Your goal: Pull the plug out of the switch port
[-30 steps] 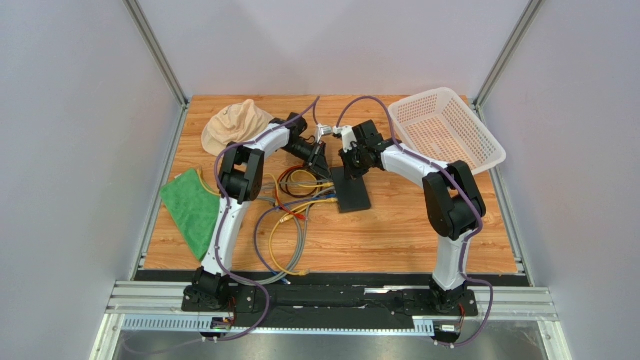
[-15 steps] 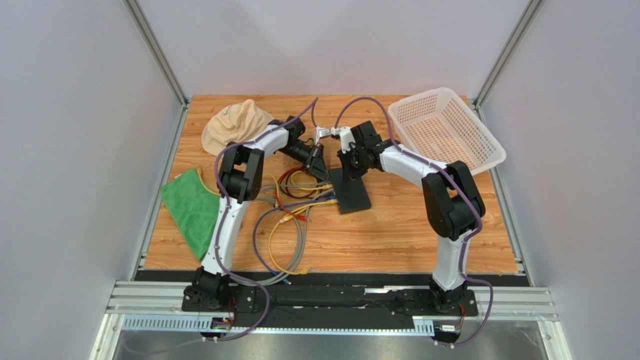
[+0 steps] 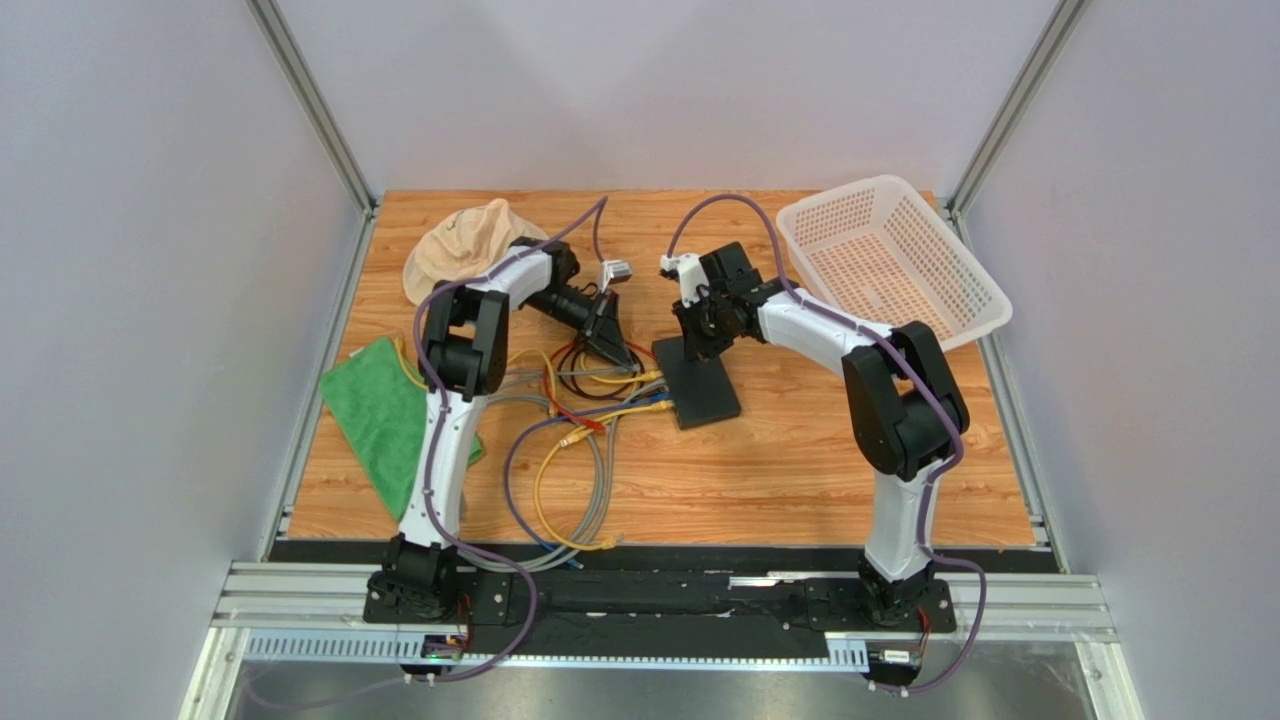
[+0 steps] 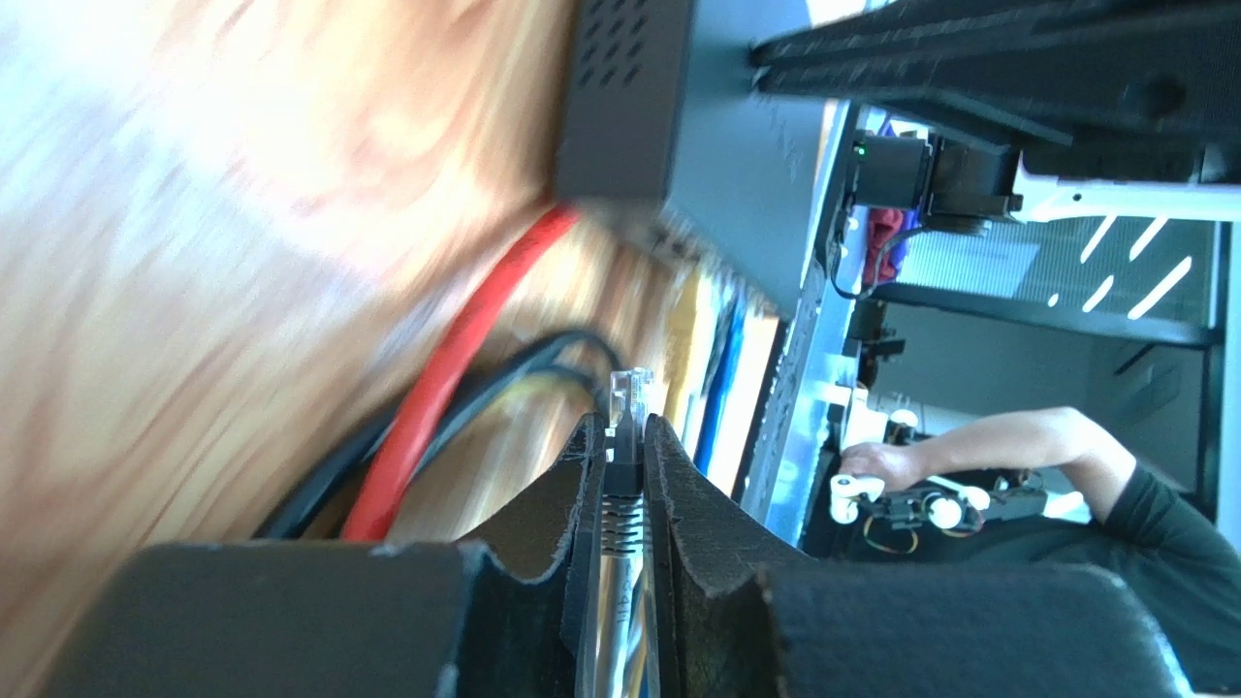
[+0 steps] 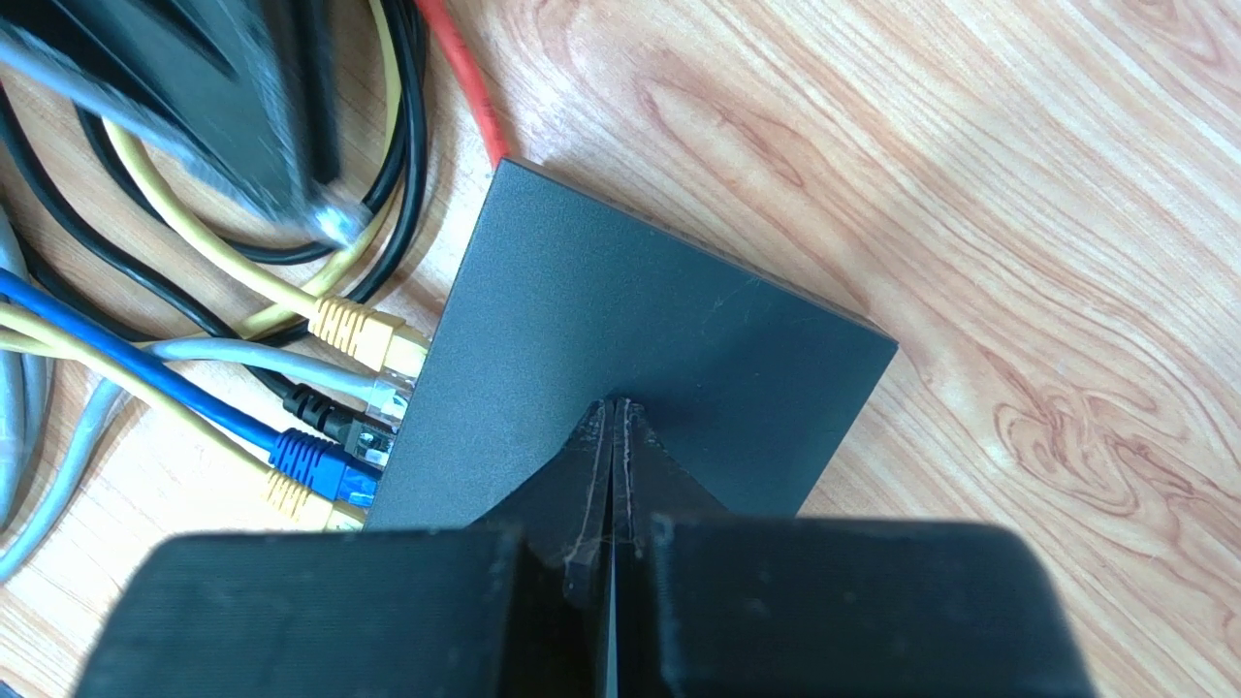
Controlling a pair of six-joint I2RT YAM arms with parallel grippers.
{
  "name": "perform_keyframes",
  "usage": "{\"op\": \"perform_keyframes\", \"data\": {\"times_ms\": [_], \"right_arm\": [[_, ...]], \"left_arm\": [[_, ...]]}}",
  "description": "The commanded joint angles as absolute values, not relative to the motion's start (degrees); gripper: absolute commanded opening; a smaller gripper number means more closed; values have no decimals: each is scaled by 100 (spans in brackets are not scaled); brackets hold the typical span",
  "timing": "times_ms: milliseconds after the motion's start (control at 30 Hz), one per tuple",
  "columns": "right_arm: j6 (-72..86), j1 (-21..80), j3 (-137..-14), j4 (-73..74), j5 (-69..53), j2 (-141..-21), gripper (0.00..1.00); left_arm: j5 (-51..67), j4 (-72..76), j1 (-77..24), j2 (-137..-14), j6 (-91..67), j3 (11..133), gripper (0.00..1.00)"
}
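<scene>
Nearest you on the bench (image 3: 842, 480), the cable loops (image 3: 564, 480), yellow and grey, lie left of centre just short of the near edge. A green cloth (image 3: 376, 420) sits against the left edge beside them.

Toward the middle of the bench you find the switch (image 3: 699, 387), lying flat. A row of seated plugs (image 5: 357, 327) lines its left side: yellow, grey, black, blue and another yellow, each with its cable running off to the left.

Your right gripper (image 5: 615, 415) is fully closed with nothing between its fingers, and its tips rest on the switch's top face.

Just left of the switch, your left gripper (image 4: 624, 436) is closed down to a narrow gap. It pinches the clear plug (image 4: 629, 393) by its grey ribbed boot. The plug's tip juts past the fingertips in open air, apart from the switch, above a red cable (image 4: 452, 349) and some black and yellow ones.

Farther back, a white basket (image 3: 962, 293) fills the far right corner, and a beige hat (image 3: 466, 240) lies crumpled near the far left corner
</scene>
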State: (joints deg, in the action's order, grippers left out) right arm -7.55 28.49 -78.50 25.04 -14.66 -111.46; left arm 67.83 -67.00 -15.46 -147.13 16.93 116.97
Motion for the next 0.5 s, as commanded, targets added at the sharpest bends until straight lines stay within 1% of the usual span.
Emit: {"op": "perform_keyframes", "data": {"times_ms": [0,167,267,367,433,467], "right_arm": [[-870,2918,-7699,3217,-1266,-11610,0],[-879,2953,-7673,3191,-1257,-11575,0],[-896,2953,-7655,3182,-1239,-11558,0],[-905,2962,-7655,3182,-1248,-11558,0],[-905,2962,-7647,3173,-1248,-11540,0],[-897,2971,-7638,3155,-1248,-11549,0]], "left_arm": [[6706,-7356,-1406,-14661,2311,11576,0],[6610,-7400,-1354,-14257,2531,11364,0],[6391,-7121,-1318,-13976,2417,11426,0],[6224,-6717,-1248,-13563,2259,11557,0],[6022,-6566,-1161,-13378,2215,11855,0],[5751,-6452,-1125,-13229,2215,11961,0]]}}
